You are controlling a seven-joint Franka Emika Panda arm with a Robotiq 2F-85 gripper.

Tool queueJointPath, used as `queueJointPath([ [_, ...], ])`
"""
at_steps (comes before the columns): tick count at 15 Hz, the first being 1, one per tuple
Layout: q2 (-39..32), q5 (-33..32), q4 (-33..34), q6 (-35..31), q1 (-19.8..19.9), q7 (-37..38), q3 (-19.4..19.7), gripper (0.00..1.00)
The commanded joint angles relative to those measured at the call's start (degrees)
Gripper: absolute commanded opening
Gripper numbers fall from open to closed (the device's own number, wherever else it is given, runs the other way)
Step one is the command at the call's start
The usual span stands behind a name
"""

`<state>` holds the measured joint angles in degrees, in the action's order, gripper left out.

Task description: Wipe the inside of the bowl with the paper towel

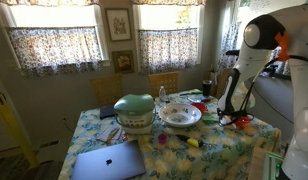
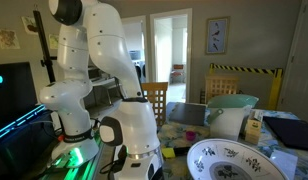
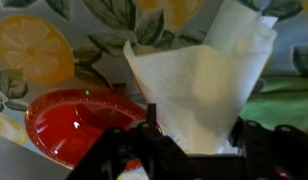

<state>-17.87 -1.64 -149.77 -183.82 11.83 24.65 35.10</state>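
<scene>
In the wrist view my gripper (image 3: 194,138) is opening around the paper towel (image 3: 206,75), a white sheet bunched into a cone between the fingers, hanging over the lemon-print tablecloth. In an exterior view my gripper (image 1: 233,110) is low over the table's right end, to the right of the bowl (image 1: 180,113) and apart from it. The wide white speckled bowl also shows in an exterior view (image 2: 234,160). The towel is out of frame in the second exterior view.
A small red dish (image 3: 69,122) lies just beneath and beside the gripper, and something green (image 3: 286,105) lies on the other side. A pale green lidded pot (image 1: 135,110) stands beside the bowl. A grey laptop (image 1: 109,160) lies at the table's front. Chairs stand behind the table.
</scene>
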Motion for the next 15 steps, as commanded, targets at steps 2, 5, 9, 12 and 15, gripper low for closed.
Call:
queueJointPath([
  [2, 8.82, -1.22, 1.18, 5.04, -3.95, -1.42, 4.02, 1.00],
  [5, 15.97, -1.95, 1.03, 9.24, -5.02, -2.43, 3.75, 1.00],
  [9, 26.59, -1.33, 0.65, 15.64, -6.29, -5.31, 1.83, 1.00],
  [12, 33.01, 5.29, 2.07, 25.91, -2.97, -7.54, -4.71, 1.00],
  [15, 31.30, 9.03, 3.03, 26.88, 0.25, -8.49, -9.15, 1.00],
])
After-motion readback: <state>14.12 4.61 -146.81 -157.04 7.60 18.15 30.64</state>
